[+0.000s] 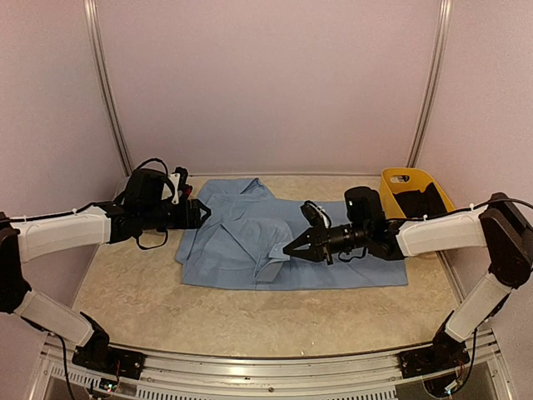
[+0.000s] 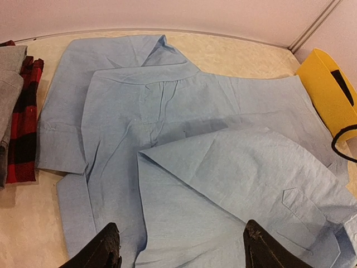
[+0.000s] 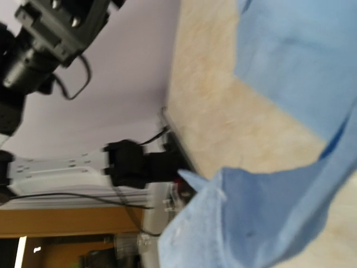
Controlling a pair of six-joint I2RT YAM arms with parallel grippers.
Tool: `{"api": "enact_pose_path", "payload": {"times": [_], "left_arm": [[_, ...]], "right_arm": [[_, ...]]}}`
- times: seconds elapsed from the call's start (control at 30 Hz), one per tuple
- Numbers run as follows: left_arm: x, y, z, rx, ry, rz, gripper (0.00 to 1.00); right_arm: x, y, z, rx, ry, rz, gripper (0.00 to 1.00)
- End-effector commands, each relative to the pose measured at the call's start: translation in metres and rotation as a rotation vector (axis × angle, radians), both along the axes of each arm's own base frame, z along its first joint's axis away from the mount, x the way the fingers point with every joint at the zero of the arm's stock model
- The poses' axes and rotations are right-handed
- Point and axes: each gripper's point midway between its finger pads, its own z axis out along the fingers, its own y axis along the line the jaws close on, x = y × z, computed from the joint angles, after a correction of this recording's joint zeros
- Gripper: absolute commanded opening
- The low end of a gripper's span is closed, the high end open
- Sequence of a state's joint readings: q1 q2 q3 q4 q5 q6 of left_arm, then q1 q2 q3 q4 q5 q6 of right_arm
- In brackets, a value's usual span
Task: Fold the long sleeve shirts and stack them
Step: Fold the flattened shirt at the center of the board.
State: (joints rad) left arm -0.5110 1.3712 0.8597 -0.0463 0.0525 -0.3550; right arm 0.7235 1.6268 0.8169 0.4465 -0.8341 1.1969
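1. The light blue shirt (image 1: pixel 225 250) lies spread in the middle of the desk (image 1: pixel 133 292). As it lies, its long side runs left to right, with the collar end at the left and one part already doubled over itself.
2. The right end effector (image 1: pixel 293 248) sits over the shirt's middle, pressed together on a raised fold of the blue cloth. The right wrist view shows that cloth lifted off the desk close to the lens, though the fingertips themselves are hidden there.
3. The left end effector (image 1: pixel 200 213) hovers at the shirt's left edge, spread wide and holding nothing; the shirt lies to its right.
4. The relation that matters: the pinched fold lies between the two arms and the right arm has it, so carrying it across looks like the right arm's job. The left arm is the nearer one to pin or take the left edge.
5. Room: there is bare desk along the shirt's near side. A yellow basket (image 1: pixel 408 179) stands just beside the far-right corner. The grey shirt (image 2: pixel 8 78) and plaid shirt (image 2: pixel 25 128) lie just left of the blue one — a leftward drag could crowd them.
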Motion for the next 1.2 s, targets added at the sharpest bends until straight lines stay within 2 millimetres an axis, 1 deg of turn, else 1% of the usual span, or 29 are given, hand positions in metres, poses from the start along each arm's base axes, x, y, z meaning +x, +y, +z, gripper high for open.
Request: {"api": "enact_pose_path", "payload": {"times": [0.0,0.13,0.27,0.33,0.43,0.53,0.63,0.73,0.87,0.93,1.0,1.07,1.1,1.17], "left_arm": [[0.004,-0.006,0.009,-0.001,-0.015,-0.015,0.71],[0.004,-0.007,0.008,0.006,-0.012,-0.019,0.71],[0.004,-0.008,0.005,0.012,-0.007,-0.02,0.71],[0.004,-0.008,0.005,0.013,-0.008,-0.02,0.71],[0.003,-0.01,0.004,0.012,-0.008,-0.023,0.71],[0.003,-0.013,0.002,0.015,-0.003,-0.031,0.71],[0.002,-0.014,0.0,0.02,0.001,-0.036,0.71],[0.002,-0.015,-0.002,0.023,0.005,-0.037,0.71],[0.002,-0.016,-0.005,0.027,0.01,-0.038,0.71],[0.002,-0.015,-0.006,0.031,0.012,-0.038,0.71],[0.002,-0.016,-0.007,0.03,0.011,-0.039,0.71],[0.003,-0.018,-0.007,0.03,0.013,-0.044,0.71],[0.003,-0.019,-0.007,0.029,0.014,-0.047,0.71],[0.004,-0.021,-0.009,0.031,0.016,-0.051,0.71]], "right_arm": [[0.001,-0.042,-0.029,-0.169,-0.022,0.017,0.0],[0.001,-0.072,-0.051,-0.286,-0.022,0.064,0.0],[0.001,-0.097,-0.073,-0.419,-0.031,0.11,0.0],[0.006,-0.111,-0.085,-0.484,-0.036,0.107,0.0],[0.018,-0.126,-0.094,-0.526,-0.048,0.094,0.0],[0.032,-0.131,-0.095,-0.526,-0.064,0.089,0.0],[0.046,-0.131,-0.097,-0.526,-0.081,0.096,0.0],[0.059,-0.134,-0.106,-0.536,-0.07,0.09,0.0],[0.075,-0.143,-0.111,-0.559,-0.075,0.032,0.13],[0.079,-0.147,-0.113,-0.558,-0.065,-0.017,0.23],[0.083,-0.152,-0.113,-0.541,-0.057,-0.074,0.37],[0.083,-0.152,-0.112,-0.512,-0.04,-0.124,0.46],[0.078,-0.152,-0.113,-0.49,-0.018,-0.138,0.48],[0.074,-0.148,-0.108,-0.429,-0.006,-0.173,0.52]]}}
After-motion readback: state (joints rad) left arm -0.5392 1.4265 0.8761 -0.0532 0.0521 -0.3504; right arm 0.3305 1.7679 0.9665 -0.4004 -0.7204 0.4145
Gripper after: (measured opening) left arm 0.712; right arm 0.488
